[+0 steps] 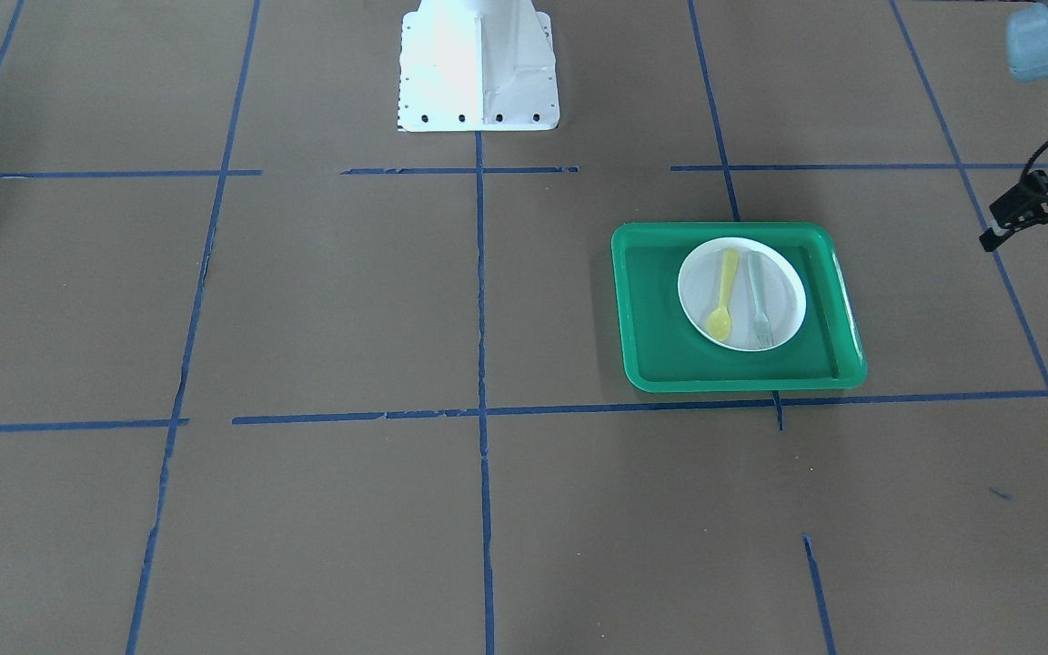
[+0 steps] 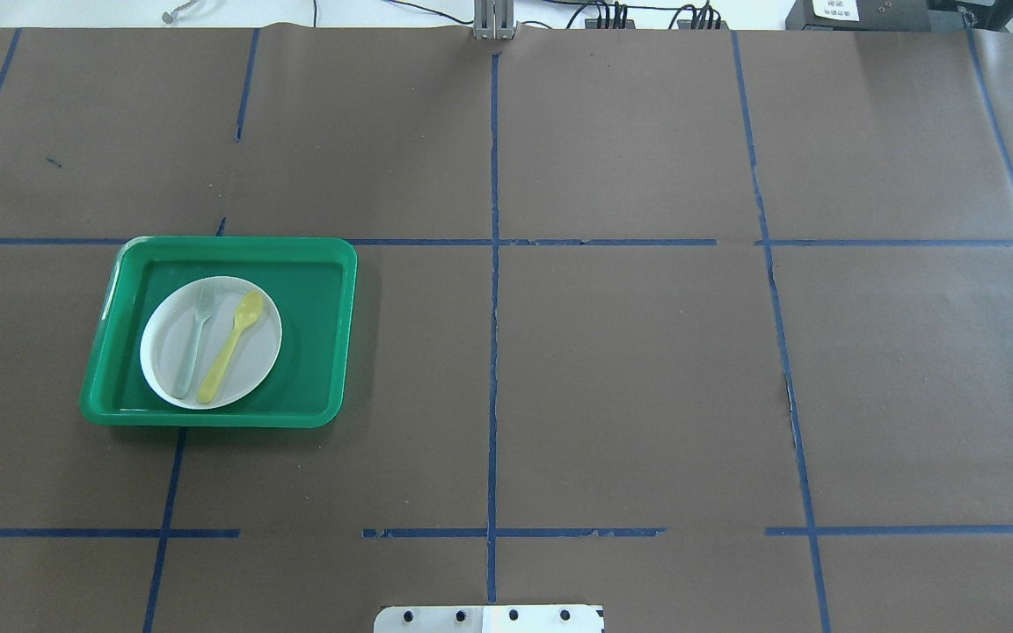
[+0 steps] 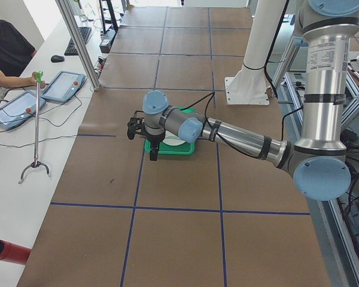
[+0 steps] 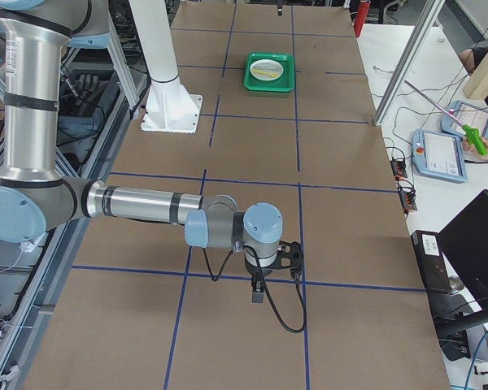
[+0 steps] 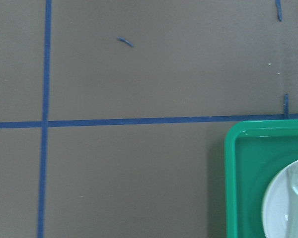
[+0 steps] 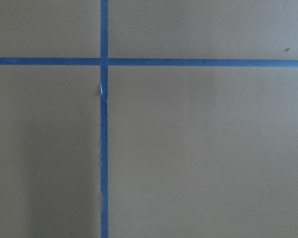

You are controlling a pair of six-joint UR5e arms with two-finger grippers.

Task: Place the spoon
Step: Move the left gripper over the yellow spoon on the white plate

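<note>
Taken from the robot's left across to its right, with the green tray (image 2: 331,352) as landmark: the left gripper (image 1: 1027,240) hangs above the brown worktop (image 2: 647,369), just off the tray's left side. Its black fingers (image 1: 992,238) stand apart, released, with nothing between them. The left wrist view looks down on bare worktop, with only a corner of the tray at its lower right.

The tray lies flat on the worktop, one long edge against a blue tape line (image 2: 436,242). A white plate (image 2: 256,356) sits inside it, left of the tray's middle. On the plate's left part lies a pale grey-green fork (image 2: 193,343), tines pointing away from the robot.

Just right of the fork, still on the plate, lies the yellow spoon (image 2: 231,345). Its bowl is at the far end and its handle slants back toward the fork's handle. The two handle ends lie close together near the plate's near rim; whether they touch cannot be told.

Well right of the tray stands the white pedestal (image 1: 478,64). Farther right, well apart from the tray, the right gripper (image 4: 259,291) hangs low over a crossing of tape lines. Only the side view shows its fingers, which are released.
</note>
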